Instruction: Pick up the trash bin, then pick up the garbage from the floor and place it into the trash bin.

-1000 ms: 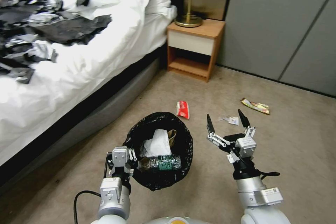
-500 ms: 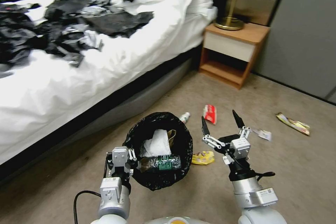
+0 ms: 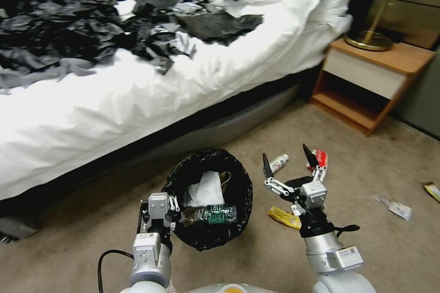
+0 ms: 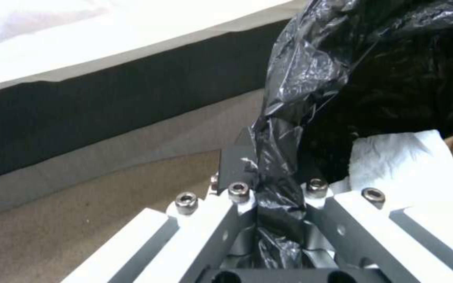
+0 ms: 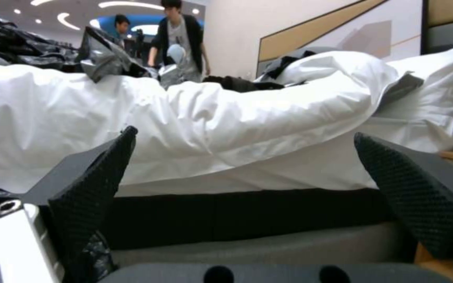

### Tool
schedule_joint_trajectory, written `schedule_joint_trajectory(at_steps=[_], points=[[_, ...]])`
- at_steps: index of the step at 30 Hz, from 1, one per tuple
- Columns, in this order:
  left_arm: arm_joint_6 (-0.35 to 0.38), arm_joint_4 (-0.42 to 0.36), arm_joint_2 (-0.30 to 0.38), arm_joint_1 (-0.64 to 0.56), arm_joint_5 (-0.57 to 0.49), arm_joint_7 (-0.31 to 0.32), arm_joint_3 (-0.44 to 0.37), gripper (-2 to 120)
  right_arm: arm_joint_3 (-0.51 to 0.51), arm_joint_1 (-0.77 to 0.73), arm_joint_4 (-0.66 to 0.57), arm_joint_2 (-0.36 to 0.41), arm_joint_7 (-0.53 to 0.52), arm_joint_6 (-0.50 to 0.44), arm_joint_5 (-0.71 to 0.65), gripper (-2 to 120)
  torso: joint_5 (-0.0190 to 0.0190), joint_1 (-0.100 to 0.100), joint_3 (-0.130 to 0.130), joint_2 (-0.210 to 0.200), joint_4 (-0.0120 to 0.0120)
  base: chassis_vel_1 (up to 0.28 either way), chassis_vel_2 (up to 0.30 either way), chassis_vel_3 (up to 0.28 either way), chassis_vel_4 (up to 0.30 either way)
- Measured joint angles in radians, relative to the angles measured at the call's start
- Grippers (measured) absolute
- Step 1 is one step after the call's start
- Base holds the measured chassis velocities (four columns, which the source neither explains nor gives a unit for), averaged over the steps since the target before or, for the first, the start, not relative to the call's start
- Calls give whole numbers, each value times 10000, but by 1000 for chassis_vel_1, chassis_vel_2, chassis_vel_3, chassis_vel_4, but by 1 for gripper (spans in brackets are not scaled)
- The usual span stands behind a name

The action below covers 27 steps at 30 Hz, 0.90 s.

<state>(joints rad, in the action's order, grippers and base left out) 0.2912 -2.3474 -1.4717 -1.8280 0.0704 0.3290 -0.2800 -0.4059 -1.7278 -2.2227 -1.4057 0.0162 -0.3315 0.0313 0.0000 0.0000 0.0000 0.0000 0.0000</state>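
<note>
A wide bed with rumpled white bedding [image 3: 137, 100] fills the far left of the room, its top strewn with a heap of black and grey plastic sheets [image 3: 82, 36]; its dark base runs just behind the work area. To the right stands a low wooden nightstand with a white drawer front [image 3: 366, 82], carrying the brass foot of a lamp [image 3: 369, 39]. The beige carpeted floor [image 3: 366, 247] spreads in front.

The round trash bin lined with a crinkly black plastic bag [image 3: 238, 192] hangs close before the robot, between the arms. Inside lie a crumpled white tissue [image 3: 204, 190], a clear green-labelled bottle [image 3: 213, 214] and a corner of brown paper bag [image 3: 224, 177]. The left gripper [image 3: 176, 208] is clamped tight on the bin's near-left rim; the wrist view shows the bag pinched between its closed fingers [image 4: 237, 161].

The right gripper [image 3: 286, 162] hovers just right of the bin, fingers spread wide and holding nothing. Past it on the floor lie a small white bottle [image 3: 278, 163] and a red wrapper [image 3: 321, 158], the latter partly hidden by a fingertip. A flat yellow wrapper [image 3: 282, 216] sits beside the right wrist, a white scrap of paper [image 3: 396, 208] lies farther right, and a yellowish wrapper [image 3: 433, 191] is at the edge.
</note>
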Motion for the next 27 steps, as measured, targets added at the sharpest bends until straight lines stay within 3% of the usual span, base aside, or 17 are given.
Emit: schedule_joint_trajectory(at_steps=[4,8,12,15,27], points=[[-1,-1,29,7,4,-18,7,1,-302,161,209,152,104,0,-162,100,1,0,0,0,-3,0,0,0,0],[0,-31,69,-4,-6,-18,-9,1,-1037,627,936,487,1159,-31,-621,100,3,0,0,0,0,0,0,0,0],[0,-83,69,-41,-2,-18,-14,1,-2081,1350,2484,1018,3546,-93,-903,100,3,0,0,0,-1,0,0,0,0],[0,-84,44,-57,29,-18,-6,1,-2282,1765,3447,1257,4380,-103,-847,100,3,0,0,0,-2,0,0,0,0],[-23,-85,-73,-145,232,-37,82,1,-2010,3119,6834,1888,5056,651,213,100,2,1,1,0,0,0,0,0,0]])
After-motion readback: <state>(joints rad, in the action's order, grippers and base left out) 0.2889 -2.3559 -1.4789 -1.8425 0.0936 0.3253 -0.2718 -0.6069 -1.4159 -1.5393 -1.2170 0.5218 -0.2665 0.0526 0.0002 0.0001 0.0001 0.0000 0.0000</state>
